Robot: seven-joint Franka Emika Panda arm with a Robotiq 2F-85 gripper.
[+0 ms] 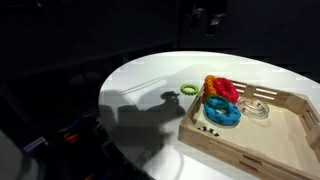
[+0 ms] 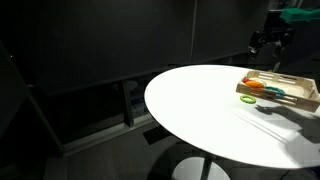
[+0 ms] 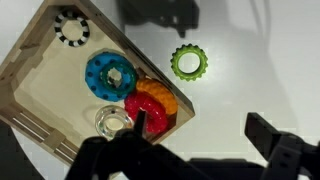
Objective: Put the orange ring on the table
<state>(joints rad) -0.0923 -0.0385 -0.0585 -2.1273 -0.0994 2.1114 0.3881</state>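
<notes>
The orange ring (image 3: 163, 94) lies in the wooden tray (image 3: 40, 95), against its corner, partly under the red ring (image 3: 150, 114). It shows in both exterior views (image 1: 212, 83) (image 2: 254, 88). The white round table (image 3: 250, 60) carries the tray and is seen in both exterior views (image 1: 150, 75) (image 2: 200, 110). My gripper (image 3: 203, 130) is open and empty, hovering above the tray corner: one finger is over the red ring, the other over bare table. It hangs high above the tray in the exterior views (image 1: 208, 15) (image 2: 270, 40).
A small green ring (image 3: 188, 62) lies on the table just outside the tray (image 1: 189, 91). In the tray are also a blue ring (image 3: 108, 73), a clear ring (image 3: 113, 121) and a black-and-white ring (image 3: 71, 28). The surroundings are dark.
</notes>
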